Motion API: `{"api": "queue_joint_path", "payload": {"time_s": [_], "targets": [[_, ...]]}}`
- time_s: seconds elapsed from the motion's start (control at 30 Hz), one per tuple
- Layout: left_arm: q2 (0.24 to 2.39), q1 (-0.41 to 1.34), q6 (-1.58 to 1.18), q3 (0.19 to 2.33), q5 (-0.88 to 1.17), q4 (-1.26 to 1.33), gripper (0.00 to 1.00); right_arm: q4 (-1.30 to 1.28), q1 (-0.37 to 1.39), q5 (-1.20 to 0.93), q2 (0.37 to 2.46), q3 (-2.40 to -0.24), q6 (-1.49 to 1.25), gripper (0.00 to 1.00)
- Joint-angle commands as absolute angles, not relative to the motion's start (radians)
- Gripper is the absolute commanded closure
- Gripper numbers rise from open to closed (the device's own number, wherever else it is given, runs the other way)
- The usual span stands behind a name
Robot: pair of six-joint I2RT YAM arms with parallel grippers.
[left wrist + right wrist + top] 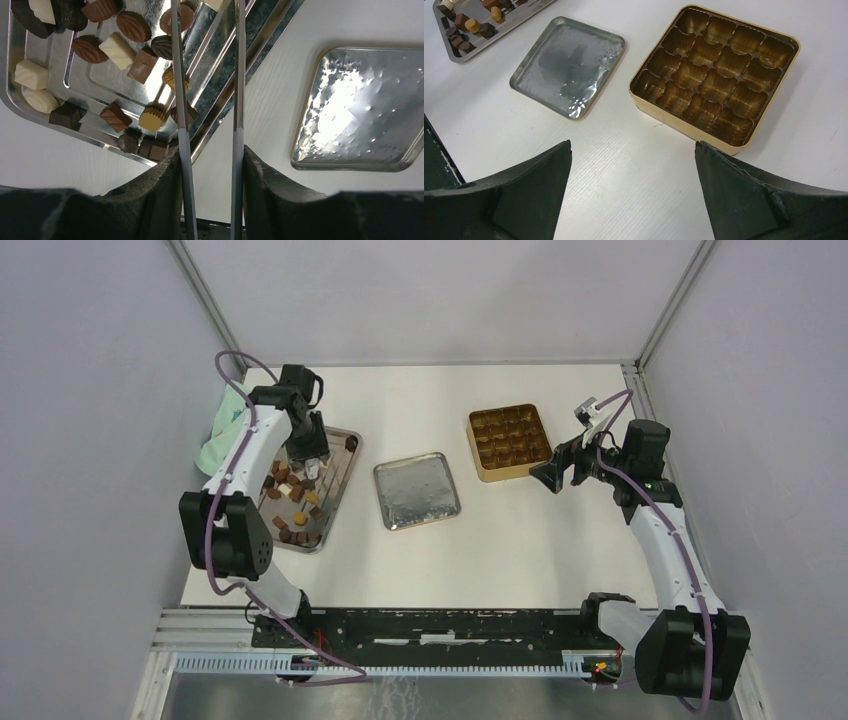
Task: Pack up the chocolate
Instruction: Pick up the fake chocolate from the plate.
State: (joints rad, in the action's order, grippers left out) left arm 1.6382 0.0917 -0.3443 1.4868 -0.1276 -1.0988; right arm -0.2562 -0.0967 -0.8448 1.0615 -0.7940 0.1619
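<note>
Many small bite-sized chunks of chocolate [143,65], dark brown, mid-brown and cream-white, lie scattered loose in a rectangular polished steel tray [338,462] on the left side of a white table [500,540]. None is in the box yet. Directly above that tray hangs the left gripper [210,165], its black fingers pressed against the two arms of a pair of long metal tweezers [177,75]. These point down toward the pieces, presumably so that thin tips can lift one small sweet where broad fingers could not. The tweezer arms stand apart, and their tips run out of the wrist view, so whether they hold a piece cannot be told. Right of centre sits a gold square tin [684,125] with a four-by-four grid of moulded compartments, all empty. Between tray and tin lies a shallow square silver pan [569,65] with a hammered surface, possibly the tin's lid set aside. The right gripper [633,145] hovers just beside the tin, jaws spread wide and holding nothing, likely waiting to steady the box.
</note>
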Motion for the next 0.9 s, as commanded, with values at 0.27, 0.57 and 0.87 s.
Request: {"api": "queue_joint_path", "payload": {"time_s": [0.27,0.57,0.87], "targets": [[1.687,0.093,-0.269,1.546,-0.133,-1.044,0.52,-0.237,-0.101,-0.832,1.070,-0.796,0.172,0.02],[1.709,0.091,-0.256,1.519,-0.150,-1.036,0.52,-0.244,-0.101,-0.830,1.082,-0.804,0.176,0.02],[1.725,0.089,-0.258,1.507,-0.140,-1.031,0.53,-0.245,-0.101,-0.828,1.080,-0.801,0.178,0.02]]}}
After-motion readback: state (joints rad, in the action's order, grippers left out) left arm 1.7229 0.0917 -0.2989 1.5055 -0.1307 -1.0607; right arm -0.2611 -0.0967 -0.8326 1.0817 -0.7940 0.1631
